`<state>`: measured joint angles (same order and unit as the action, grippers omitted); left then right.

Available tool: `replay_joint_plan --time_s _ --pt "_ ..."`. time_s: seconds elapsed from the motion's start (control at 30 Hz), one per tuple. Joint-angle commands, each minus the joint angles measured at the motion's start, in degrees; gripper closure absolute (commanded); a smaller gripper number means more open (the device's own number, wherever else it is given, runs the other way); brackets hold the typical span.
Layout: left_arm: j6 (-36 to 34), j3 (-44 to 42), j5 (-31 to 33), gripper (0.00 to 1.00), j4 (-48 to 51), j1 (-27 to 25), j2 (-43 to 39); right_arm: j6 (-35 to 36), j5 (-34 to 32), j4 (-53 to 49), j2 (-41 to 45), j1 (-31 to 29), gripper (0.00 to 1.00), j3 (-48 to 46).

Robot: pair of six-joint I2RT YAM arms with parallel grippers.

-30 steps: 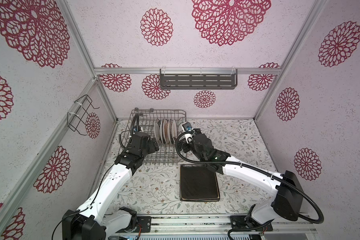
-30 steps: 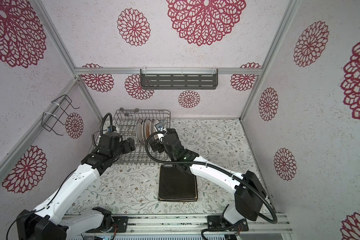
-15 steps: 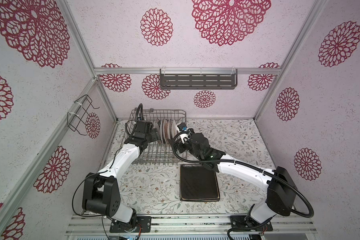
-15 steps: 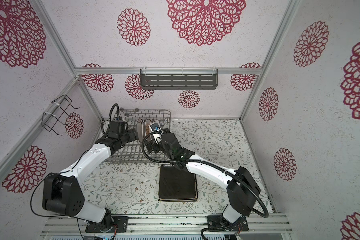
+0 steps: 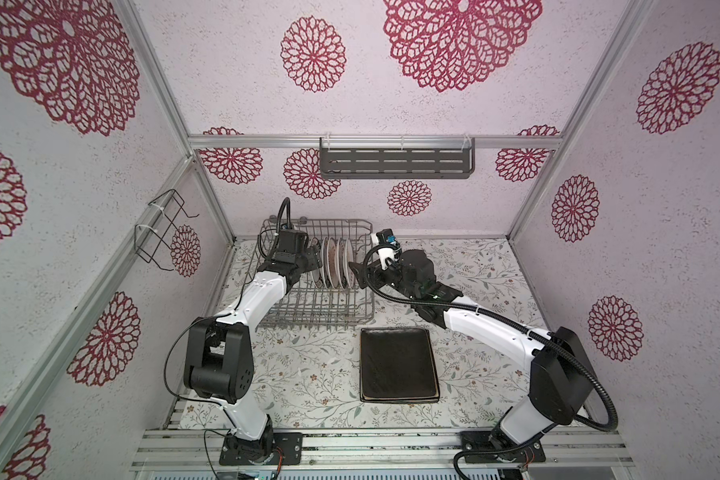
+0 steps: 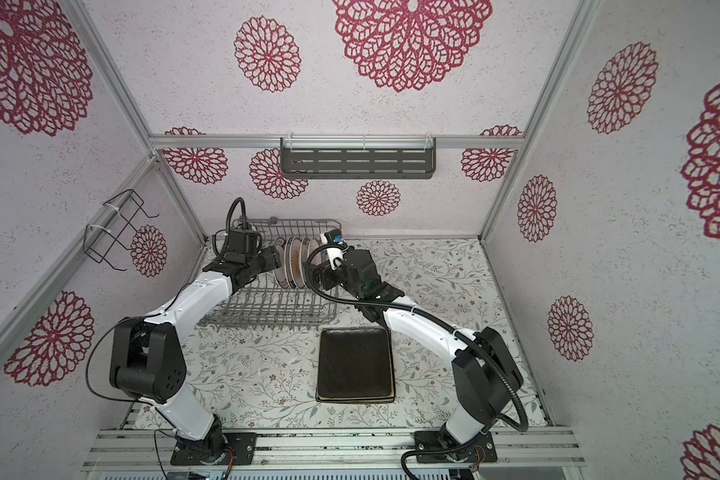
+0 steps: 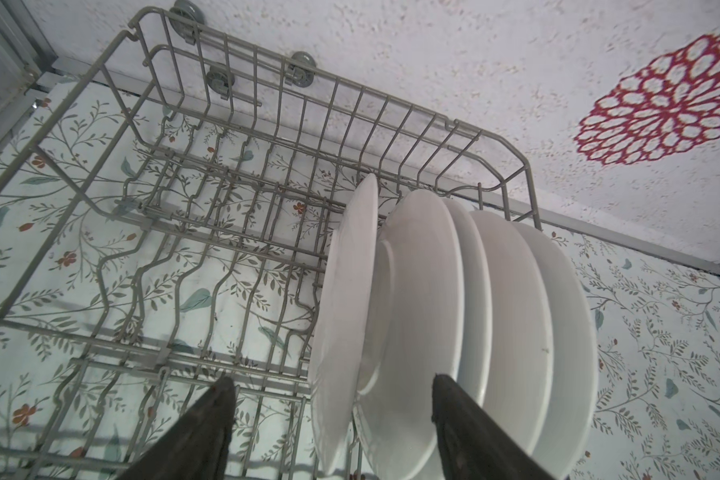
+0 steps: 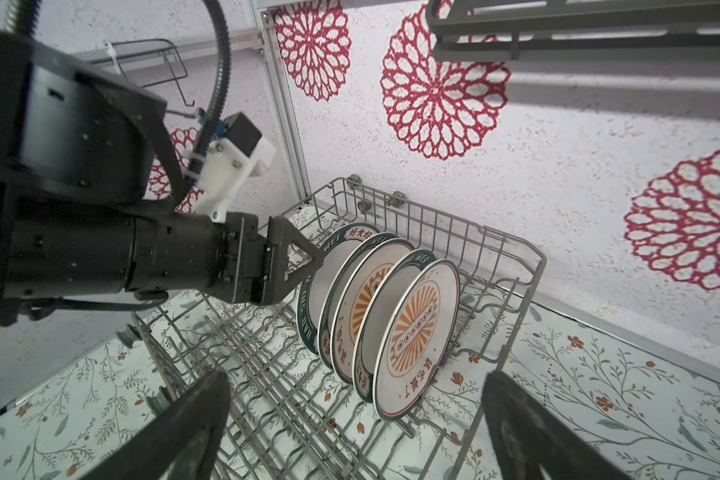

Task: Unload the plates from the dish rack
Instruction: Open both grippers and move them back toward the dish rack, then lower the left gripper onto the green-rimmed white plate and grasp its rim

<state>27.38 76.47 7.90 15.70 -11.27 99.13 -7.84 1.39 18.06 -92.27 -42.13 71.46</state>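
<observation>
The left jaws are apart, with one finger [image 7: 211, 424] on each side of the near edge of the plates [image 7: 433, 316]. The end plate, and maybe the next one, lies between them, so a squeeze would pinch it by its rim. They do not look pressed on it yet, so nothing is held. I think the end plate is picked first because it has free room beside it and can lift out without bumping the others. The right jaws are wide apart too and hold nothing. Their fingers [image 8: 184, 432] hang just past the other side of the rack [image 8: 267, 374], facing the painted sides of the plates. That looks like a waiting spot, near enough to help but out of the way of the left arm [image 5: 258, 299]. Five round plates stand on edge in a close row in the far right part of the rack, and the wire pins keep them from tipping over. The rest of the rack is bare. The rack sits at the back left of the bench [image 5: 300, 374], close to the back wall. In front of it a dark plate [image 5: 398, 365] lies flat on the bench, well apart from both jaws. That seems to be where plates go, so the job looks partly done.
</observation>
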Motion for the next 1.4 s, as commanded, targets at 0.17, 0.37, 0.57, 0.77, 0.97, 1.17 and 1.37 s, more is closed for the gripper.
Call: replay_joint_plan --time_s 0.17,0.37,0.57,0.77,0.97,1.17,1.37 --pt "-2.10 2.79 -1.02 0.29 -0.86 0.89 3.38 -2.19 5.06 2.83 -0.84 2.04 0.03 1.67" --pt "-2.89 5.12 -1.69 0.44 -0.16 1.23 5.87 -2.27 5.64 2.96 -1.59 2.92 0.03 1.45" --pt "-2.86 6.35 -2.37 0.70 0.10 1.34 7.17 -2.19 6.56 2.63 -2.08 3.72 0.03 1.53" --pt "-3.30 7.74 -2.24 0.78 0.89 1.34 8.18 -2.02 6.78 2.36 -2.04 4.15 0.03 1.31" --pt "-3.38 8.73 -2.48 0.83 1.18 1.33 8.96 -2.01 6.86 2.06 -1.89 4.40 0.03 0.88" --pt "-3.75 10.18 -2.05 0.90 2.44 1.16 9.98 -1.92 6.92 1.52 -1.77 4.60 0.03 0.78" --pt "-4.09 11.14 -1.02 0.98 3.38 0.51 9.79 -1.87 6.55 1.42 -1.46 4.78 0.03 0.08"
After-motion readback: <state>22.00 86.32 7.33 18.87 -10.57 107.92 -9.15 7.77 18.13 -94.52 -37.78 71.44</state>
